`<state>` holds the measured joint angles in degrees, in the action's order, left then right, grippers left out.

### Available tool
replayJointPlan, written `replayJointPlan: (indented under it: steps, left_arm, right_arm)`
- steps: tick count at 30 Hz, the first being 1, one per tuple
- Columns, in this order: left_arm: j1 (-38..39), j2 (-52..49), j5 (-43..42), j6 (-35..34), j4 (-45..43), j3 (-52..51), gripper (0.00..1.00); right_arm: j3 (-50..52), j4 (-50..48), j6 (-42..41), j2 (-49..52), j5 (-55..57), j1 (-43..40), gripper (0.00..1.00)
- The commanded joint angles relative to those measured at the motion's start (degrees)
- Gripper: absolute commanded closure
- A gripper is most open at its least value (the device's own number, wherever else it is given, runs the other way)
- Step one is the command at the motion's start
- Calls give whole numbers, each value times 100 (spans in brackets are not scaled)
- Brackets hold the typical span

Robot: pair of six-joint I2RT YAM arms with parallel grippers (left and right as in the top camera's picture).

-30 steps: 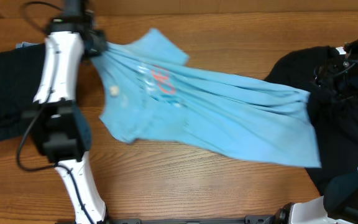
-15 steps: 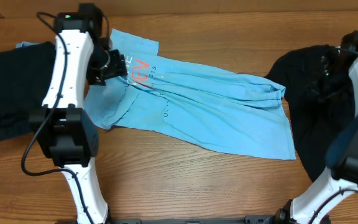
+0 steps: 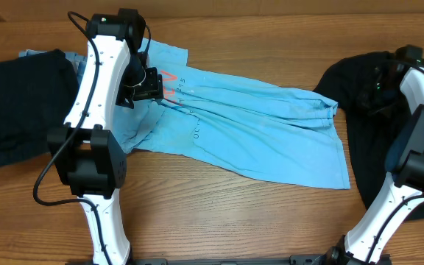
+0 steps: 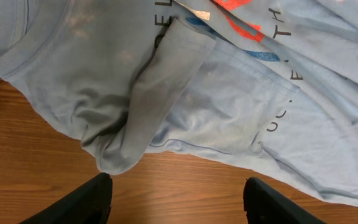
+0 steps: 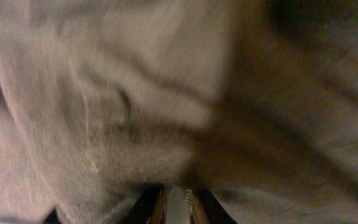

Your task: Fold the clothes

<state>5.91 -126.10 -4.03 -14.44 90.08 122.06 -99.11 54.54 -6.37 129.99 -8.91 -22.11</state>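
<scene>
The T-shirt (image 3: 271, 140) is soft and floppy; pinch its 3 o'clock hem. The left end effector (image 4: 179, 186) is spread, the right end effector (image 5: 176, 199) pressed together.

The left tool (image 4: 178, 193) let go and spread wide, the T-shirt (image 3: 256, 132) slumped slack onto the tabletop (image 3: 234, 213), and the right tool (image 5: 176, 200) swung over, narrowing on the black garment (image 3: 341, 85).

T-shirt (image 3: 271, 140) lies on table (image 3: 234, 221) between left garment (image 3: 13, 110) and right garment (image 3: 348, 81).

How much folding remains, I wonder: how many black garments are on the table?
2: one black garment at the table's left edge, one black heap at its right; either may hide more.
</scene>
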Motion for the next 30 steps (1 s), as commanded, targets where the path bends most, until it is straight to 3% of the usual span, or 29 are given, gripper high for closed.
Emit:
replayJointPlan:
  steps: [1,7,11,13,15,19,22,27,30]
  left_arm:
    - [63,52,61,109,122,-20,29]
    - [216,52,61,109,186,-20,30]
    - [216,52,61,103,195,-20,30]
    - [216,52,61,68,162,-20,30]
    - [216,52,63,66,166,-20,29]
    - [195,55,85,26,181,-20,29]
    - [201,118,297,50,157,-17,30]
    - [201,1252,492,79,188,-20,32]
    - [201,2046,511,116,339,-20,31]
  right_arm:
    - [-15,-603,-1217,535,907,-833,82]
    - [-1034,-481,-1576,535,680,-2389,80]
    - [-1434,-365,-658,533,-348,-2675,76]
    - [-1788,-138,-444,407,-986,-2485,67]
    - [-2299,149,-203,133,-1368,-2188,65]
    - [-3265,1495,540,-942,-1364,-1191,57]
    - [-3265,2439,533,-1561,-955,-595,51]
    - [-3257,4253,533,-1860,-651,-79,53]
    - [-2789,4251,483,-2424,-649,66,52]
